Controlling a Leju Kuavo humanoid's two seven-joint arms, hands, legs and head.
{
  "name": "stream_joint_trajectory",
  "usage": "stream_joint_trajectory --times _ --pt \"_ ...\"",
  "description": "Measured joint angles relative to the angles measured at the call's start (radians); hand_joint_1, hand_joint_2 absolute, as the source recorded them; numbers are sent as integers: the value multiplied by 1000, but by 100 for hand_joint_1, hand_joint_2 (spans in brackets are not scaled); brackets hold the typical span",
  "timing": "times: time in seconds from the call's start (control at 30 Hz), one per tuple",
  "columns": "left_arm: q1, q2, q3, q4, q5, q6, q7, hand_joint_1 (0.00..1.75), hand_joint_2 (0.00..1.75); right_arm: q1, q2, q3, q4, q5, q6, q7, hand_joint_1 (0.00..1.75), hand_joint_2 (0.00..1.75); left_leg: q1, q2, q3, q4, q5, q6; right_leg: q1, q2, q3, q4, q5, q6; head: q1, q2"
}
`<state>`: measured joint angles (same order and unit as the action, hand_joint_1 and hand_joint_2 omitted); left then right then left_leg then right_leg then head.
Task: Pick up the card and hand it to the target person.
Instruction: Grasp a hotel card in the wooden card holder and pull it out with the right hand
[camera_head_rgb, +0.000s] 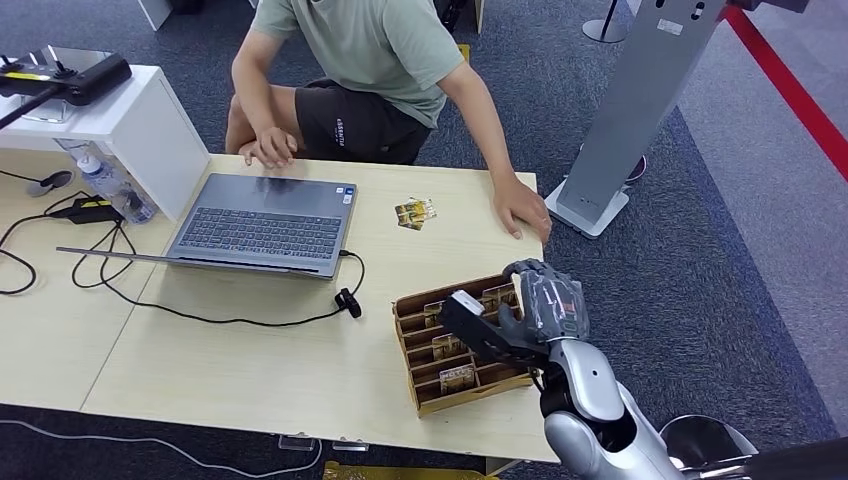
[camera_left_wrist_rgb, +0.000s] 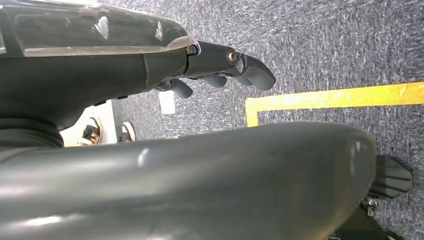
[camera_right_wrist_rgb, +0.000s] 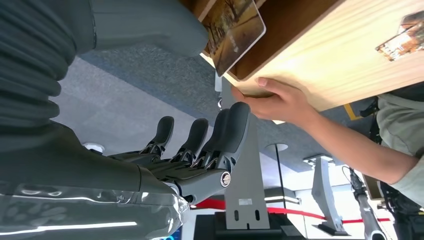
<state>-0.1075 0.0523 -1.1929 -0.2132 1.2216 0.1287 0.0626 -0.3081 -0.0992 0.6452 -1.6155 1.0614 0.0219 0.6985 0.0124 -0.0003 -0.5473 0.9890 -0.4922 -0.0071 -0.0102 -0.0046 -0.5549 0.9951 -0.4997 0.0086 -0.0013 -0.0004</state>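
A wooden card box (camera_head_rgb: 425, 385) with several slotted cards stands near the table's front right edge. My right hand (camera_head_rgb: 525, 312) hovers over its right side, thumb down among the slots and fingers spread apart above the box's far corner. In the right wrist view a brownish card (camera_right_wrist_rgb: 235, 27) stands up from the box right beside my thumb, while the fingers (camera_right_wrist_rgb: 220, 137) stay well clear of it, holding nothing. The person in a green shirt (camera_head_rgb: 375, 45) sits across the table, one hand (camera_head_rgb: 520, 208) flat on the table's edge just beyond the box. My left hand (camera_left_wrist_rgb: 225, 67) hangs over carpet, fingers loose and empty.
Loose cards (camera_head_rgb: 415, 213) lie on the table between the laptop (camera_head_rgb: 265, 222) and the person's hand. A black cable with a plug (camera_head_rgb: 347, 300) runs left of the box. A white stand (camera_head_rgb: 120, 120) and bottles sit far left; a grey kiosk base (camera_head_rgb: 595, 205) stands right of the table.
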Motion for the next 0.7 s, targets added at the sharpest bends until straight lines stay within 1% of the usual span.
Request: stream_joint_trajectory --times 0.33,0.7 --pt "-1 0 0 0 0 4 -2 0 0 -44 7 23 40 -51 -3 -3 79 175 0 0 0 0 0 0 0 0 0 0 0 0 0 0" --pt "-1 0 0 0 2 6 -3 0 0 -60 14 43 100 -78 -12 -3 83 175 0 0 0 0 0 0 0 0 0 0 0 0 0 0"
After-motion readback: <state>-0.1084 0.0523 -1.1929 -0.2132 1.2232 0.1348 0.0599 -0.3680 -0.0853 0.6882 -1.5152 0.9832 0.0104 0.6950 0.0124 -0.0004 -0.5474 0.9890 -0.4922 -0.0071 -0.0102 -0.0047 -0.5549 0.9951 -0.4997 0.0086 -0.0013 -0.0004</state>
